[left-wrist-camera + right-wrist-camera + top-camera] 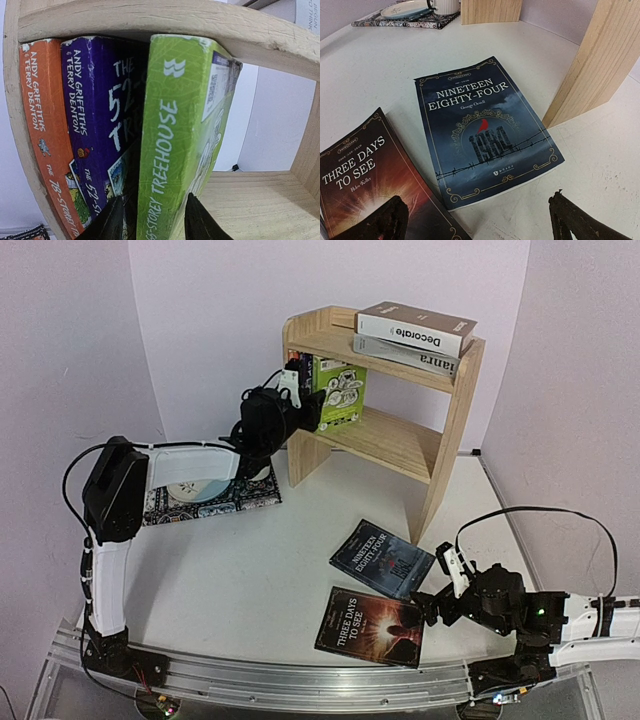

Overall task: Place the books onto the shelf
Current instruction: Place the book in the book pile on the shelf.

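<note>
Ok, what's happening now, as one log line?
left gripper: around green book on shelf | right gripper: open, near Nineteen Eighty-Four | Three Days to See: on table

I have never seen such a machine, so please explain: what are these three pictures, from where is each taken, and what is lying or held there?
Two robot arms are bolted at the near edge of a table. One picture looks down from above; the other two come from a camera on each wrist. The left gripper has its fingers either side of a green book standing on the shelf; whether it grips, I cannot tell. The right gripper is open and empty, facing Nineteen Eighty-Four and Three Days to See, flat on the table.
</note>
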Robot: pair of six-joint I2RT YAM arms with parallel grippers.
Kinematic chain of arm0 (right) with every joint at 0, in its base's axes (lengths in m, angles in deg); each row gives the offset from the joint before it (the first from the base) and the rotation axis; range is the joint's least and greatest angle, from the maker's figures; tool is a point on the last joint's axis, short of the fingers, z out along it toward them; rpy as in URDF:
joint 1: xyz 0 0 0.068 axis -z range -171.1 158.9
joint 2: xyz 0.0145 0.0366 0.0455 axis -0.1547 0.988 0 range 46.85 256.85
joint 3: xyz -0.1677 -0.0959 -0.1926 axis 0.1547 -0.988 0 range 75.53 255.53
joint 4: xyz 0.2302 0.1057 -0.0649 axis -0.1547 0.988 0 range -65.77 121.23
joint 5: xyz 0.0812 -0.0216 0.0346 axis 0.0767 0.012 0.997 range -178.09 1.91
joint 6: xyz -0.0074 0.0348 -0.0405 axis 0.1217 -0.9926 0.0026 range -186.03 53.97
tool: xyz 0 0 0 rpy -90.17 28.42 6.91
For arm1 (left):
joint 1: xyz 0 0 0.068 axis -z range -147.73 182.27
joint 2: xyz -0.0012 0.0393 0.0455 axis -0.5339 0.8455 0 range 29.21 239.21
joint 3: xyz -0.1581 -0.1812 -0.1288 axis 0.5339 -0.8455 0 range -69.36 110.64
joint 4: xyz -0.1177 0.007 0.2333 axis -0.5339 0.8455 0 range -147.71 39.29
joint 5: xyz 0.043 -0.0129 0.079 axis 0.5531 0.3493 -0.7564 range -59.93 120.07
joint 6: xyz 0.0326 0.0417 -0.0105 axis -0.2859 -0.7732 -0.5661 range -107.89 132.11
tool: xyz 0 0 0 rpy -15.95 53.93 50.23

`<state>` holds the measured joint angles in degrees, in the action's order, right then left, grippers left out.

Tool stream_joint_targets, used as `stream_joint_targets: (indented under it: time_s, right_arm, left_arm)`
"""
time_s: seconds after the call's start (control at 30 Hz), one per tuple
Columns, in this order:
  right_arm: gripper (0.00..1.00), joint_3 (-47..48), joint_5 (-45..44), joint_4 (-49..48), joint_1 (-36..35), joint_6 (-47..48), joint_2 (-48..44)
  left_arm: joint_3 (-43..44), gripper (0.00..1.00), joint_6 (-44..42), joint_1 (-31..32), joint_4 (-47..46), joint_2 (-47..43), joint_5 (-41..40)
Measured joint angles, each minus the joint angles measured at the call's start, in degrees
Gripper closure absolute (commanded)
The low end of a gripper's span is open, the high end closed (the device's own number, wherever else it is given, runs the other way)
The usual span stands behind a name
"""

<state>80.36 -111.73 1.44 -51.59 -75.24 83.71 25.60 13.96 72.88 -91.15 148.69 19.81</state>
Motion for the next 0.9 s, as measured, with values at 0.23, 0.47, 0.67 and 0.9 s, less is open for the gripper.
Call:
stream_joint_targets:
  time_s: [0.23, 0.47, 0.67, 0.9]
  right_arm:
    - [0.02, 0.0, 0.0, 0.0, 0.0, 0.0, 0.0]
    - [0.02, 0.0, 0.0, 0.0, 0.0, 0.0, 0.0]
    - [0.02, 0.0, 0.0, 0.0, 0.0, 0.0, 0.1]
    - [0.02, 0.0, 0.1, 0.0, 0.1, 0.0, 0.5]
  left_arm:
    - [-3.2, 0.54, 0.8, -0.2, 0.0, -2.4, -0.7]
    - [-9.3, 0.53, 2.3, -1.2, 0.0, -7.3, -1.5]
    - [-14.8, 0.53, 2.9, -1.2, -0.1, -11.9, -2.2]
    - [-19.7, 0.54, 3.2, -1.2, -0.1, -16.5, -3.2]
